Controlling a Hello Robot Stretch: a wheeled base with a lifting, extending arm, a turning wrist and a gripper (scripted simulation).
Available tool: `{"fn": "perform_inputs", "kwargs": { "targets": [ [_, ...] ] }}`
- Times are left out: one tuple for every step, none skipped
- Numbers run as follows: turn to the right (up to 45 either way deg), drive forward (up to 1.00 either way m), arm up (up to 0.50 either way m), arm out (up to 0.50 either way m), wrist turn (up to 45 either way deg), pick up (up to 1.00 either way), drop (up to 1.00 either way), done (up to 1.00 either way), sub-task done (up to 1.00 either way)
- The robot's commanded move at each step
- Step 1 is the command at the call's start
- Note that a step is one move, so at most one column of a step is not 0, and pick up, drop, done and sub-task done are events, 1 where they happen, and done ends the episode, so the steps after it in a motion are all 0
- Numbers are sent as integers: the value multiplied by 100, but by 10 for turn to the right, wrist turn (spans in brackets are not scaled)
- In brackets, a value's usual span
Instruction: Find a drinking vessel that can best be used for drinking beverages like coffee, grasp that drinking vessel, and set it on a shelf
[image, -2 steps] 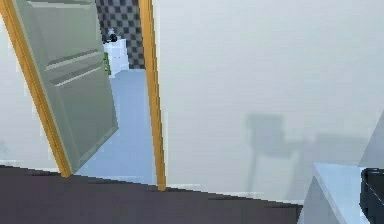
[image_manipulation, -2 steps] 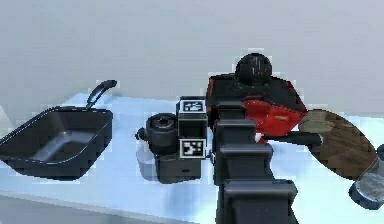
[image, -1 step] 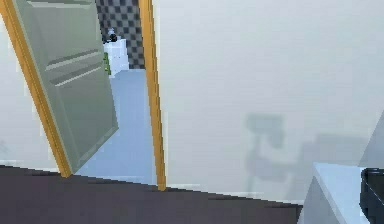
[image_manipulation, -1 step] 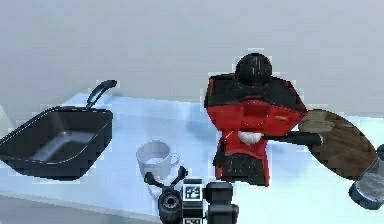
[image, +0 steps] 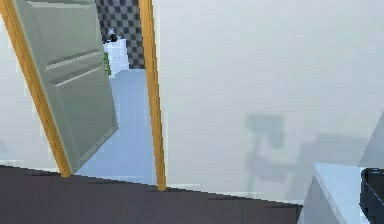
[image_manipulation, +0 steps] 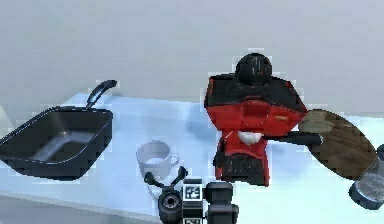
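Observation:
A white cup (image_manipulation: 155, 156) stands on the pale blue countertop (image_manipulation: 120, 190) in the arm side view, between a black pan and a red coffee machine. My gripper (image_manipulation: 163, 181) rises from the bottom edge just below the cup, its thin fingers (image_manipulation: 150, 180) reaching up to the cup's base. The cup rests on the counter right behind the fingers, and the gripper holds nothing.
A black square pan (image_manipulation: 58, 138) with a handle lies left of the cup. A red and black coffee machine (image_manipulation: 250, 120) stands to its right, then a round wooden board (image_manipulation: 335, 140) and a glass object (image_manipulation: 372, 180). Ahead, an open grey door (image: 65, 70) in an orange frame leads to a blue-floored room; the counter corner (image: 335, 195) shows bottom right.

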Motion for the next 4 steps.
{"fn": "perform_inputs", "kwargs": {
  "targets": [
    [0,0,10,0,0,0,0,0,0],
    [0,0,6,0,0,0,0,0,0],
    [0,0,0,0,-450,0,0,0,0],
    [0,0,0,0,-450,0,0,0,0]
  ]
}}
